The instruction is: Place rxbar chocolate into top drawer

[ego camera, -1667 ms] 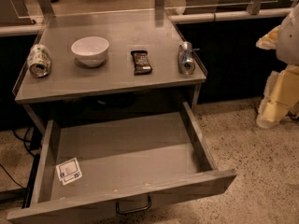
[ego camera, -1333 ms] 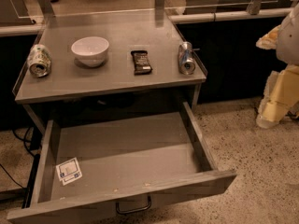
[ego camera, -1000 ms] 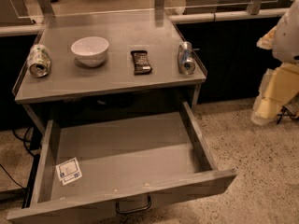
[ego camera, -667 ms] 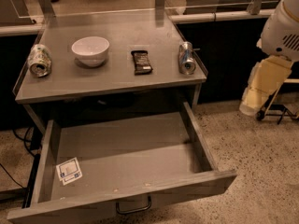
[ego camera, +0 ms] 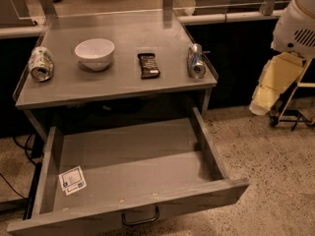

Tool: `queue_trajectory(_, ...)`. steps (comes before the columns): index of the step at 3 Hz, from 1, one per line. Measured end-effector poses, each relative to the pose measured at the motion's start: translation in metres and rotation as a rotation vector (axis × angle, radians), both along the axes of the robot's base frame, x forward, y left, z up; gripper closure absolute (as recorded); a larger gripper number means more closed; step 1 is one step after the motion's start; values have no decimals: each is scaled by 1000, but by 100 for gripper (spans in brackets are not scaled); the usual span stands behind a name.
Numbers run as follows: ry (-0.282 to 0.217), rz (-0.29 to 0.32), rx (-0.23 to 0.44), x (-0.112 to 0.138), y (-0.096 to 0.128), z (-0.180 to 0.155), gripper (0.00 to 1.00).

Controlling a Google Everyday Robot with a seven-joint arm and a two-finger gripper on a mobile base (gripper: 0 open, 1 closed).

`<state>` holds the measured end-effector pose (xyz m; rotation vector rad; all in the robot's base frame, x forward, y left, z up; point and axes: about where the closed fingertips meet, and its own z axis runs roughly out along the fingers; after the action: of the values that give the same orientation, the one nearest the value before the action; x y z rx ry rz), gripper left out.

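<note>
Grey metal fills most of the view: the counter [ego camera: 123, 85] spreads across the upper half of the frame, and under it the top drawer [ego camera: 147, 199] stands pulled far out toward the bottom edge. The rxbar chocolate [ego camera: 148, 65] lies flat on the counter, a little right of its middle, dark wrapper up, its long side running away from the drawer. It touches nothing else there. To its left sits a white bowl [ego camera: 94, 53], upright. Further left, near the counter's left edge, the left can [ego camera: 41, 63] lies on its side with one end turned to the front. The right can [ego camera: 196, 61] lies on its side just right of the bar, near the counter's right edge, also end-on to the front. Inside the drawer a small white sticker [ego camera: 72, 180] lies on the bottom, in the lower left of the frame. A dark wire handle [ego camera: 141, 218] hangs on the drawer front at the very bottom of the frame.

My gripper [ego camera: 266, 95] is at the right side of the frame, pale yellow, hanging below the white housing [ego camera: 298, 23] of my arm in the upper right corner. It is over the speckled floor [ego camera: 275, 181], well apart from the counter and from the bar, and level in the frame with the counter's front edge. Whether it is wide or narrow I cannot tell
</note>
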<state>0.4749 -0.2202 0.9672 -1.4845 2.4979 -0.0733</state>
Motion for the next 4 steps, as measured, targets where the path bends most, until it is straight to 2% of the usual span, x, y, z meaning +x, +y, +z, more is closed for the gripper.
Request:
queue_trajectory(2,3,-134,101,25,25,0,0)
queue_trajectory(3,11,-147,149,33,33,4,0)
queue_trajectory(4,0,-146,155,35,34,5,0)
